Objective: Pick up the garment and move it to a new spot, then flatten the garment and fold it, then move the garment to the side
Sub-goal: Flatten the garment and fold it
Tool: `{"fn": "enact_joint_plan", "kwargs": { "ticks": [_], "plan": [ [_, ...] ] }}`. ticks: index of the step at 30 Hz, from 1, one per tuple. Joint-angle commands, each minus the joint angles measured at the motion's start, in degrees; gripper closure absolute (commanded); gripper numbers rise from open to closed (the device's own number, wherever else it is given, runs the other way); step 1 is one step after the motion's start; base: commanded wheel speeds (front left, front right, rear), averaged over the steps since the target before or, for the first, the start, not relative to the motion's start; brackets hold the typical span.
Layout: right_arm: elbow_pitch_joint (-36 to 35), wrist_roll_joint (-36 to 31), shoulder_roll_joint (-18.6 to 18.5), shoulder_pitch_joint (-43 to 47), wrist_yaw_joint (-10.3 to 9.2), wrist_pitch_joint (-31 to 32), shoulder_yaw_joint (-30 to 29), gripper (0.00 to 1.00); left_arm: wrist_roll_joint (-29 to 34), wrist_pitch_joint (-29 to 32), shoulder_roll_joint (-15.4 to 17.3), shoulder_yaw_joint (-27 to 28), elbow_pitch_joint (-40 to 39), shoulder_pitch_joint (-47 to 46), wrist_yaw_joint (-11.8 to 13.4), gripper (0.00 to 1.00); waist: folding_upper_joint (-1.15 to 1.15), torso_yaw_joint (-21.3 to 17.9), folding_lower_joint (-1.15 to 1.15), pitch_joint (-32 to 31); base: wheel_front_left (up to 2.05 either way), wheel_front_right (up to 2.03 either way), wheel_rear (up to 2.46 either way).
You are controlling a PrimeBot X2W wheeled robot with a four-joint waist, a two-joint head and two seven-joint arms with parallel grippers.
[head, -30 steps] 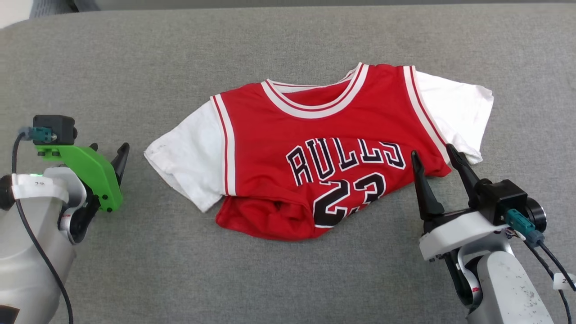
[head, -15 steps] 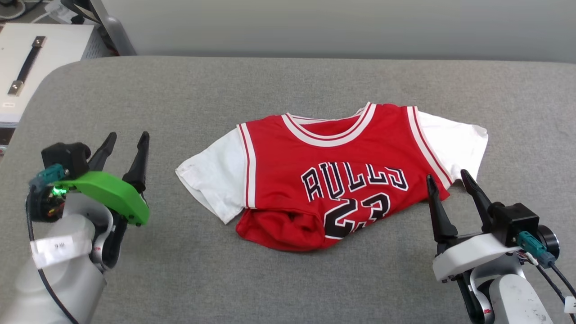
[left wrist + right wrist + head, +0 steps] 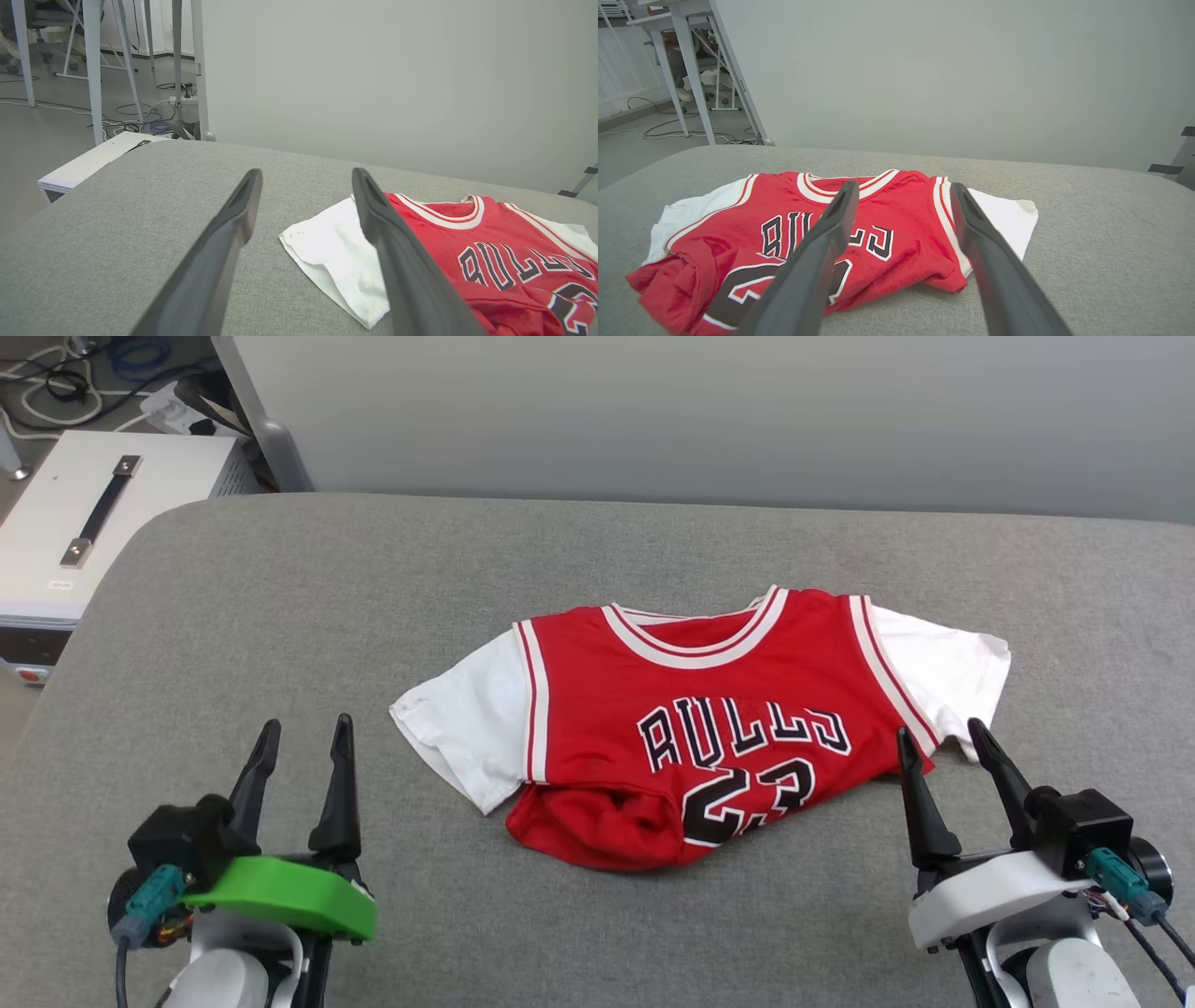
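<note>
One rumpled garment (image 3: 597, 709) (hem bunched) on nubby grey padding (image 3: 327, 597).

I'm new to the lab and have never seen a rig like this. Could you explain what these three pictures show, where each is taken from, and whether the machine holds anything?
It is a two-armed robot. The wide picture comes from a camera on its head, looking down at a grey padded surface. At the bottom are its left gripper and right gripper, each with two long dark fingers, both open and empty. Between them lies a red BULLS 23 jersey with white sleeves, its lower hem bunched up. The other two pictures come from cameras on the wrists, each looking along that arm's own fingers toward the jersey. Nothing is held. A white box with a handle stands beyond the surface's left edge.
</note>
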Motion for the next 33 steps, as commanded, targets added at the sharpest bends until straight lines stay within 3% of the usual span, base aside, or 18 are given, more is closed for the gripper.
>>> {"fn": "enact_joint_plan", "kwargs": {
  "ticks": [1, 7, 19, 29, 32, 33],
  "plan": [
    [-0.4, 0.5, 0.3, 0.7, -0.03, 0.0, 0.0, 0.0, 1.7, -0.3, -0.9, 1.2, -0.7, 1.5, -0.6, 0.0, 0.0, -0.1, 0.0, -0.3, 0.0, 0.0, 0.0],
    [-0.5, 0.9, 0.7, 1.3, -0.03, -0.5, -0.2, 0.0, 5.9, -0.3, -5.1, 4.3, -1.2, 4.9, -4.0, 0.0, 0.0, -0.3, 0.0, -1.3, 0.0, 0.0, 0.0],
    [0.5, 1.2, 1.2, 1.6, -0.03, -1.2, 0.4, 0.0, 9.5, -0.3, -9.5, 7.8, 1.2, 5.3, -8.5, 0.0, 0.0, -1.8, 0.0, -2.0, 0.0, 0.0, 0.0],
    [0.0, 0.9, 1.3, 0.9, -0.03, -1.3, 0.4, 0.0, 9.4, -0.3, -9.1, 7.4, 4.3, 4.1, -9.5, 0.0, 0.0, -2.1, 0.0, 0.0, 0.0, 0.0, 0.0],
    [-0.6, 0.4, 1.1, 0.3, -0.03, -1.1, 0.7, 0.0, 7.5, 1.2, -7.4, 6.0, 5.8, 1.7, -9.6, 0.0, 0.0, -2.6, 0.0, 1.9, 0.0, 0.0, 0.0],
    [-1.3, 0.1, 0.9, -0.5, -0.03, -0.9, 0.6, 0.0, 5.8, 6.3, -4.2, 3.6, 6.5, -2.2, -9.7, 0.0, 0.0, -2.9, 0.0, 4.1, 0.0, 0.0, 0.0]
  ]
}}
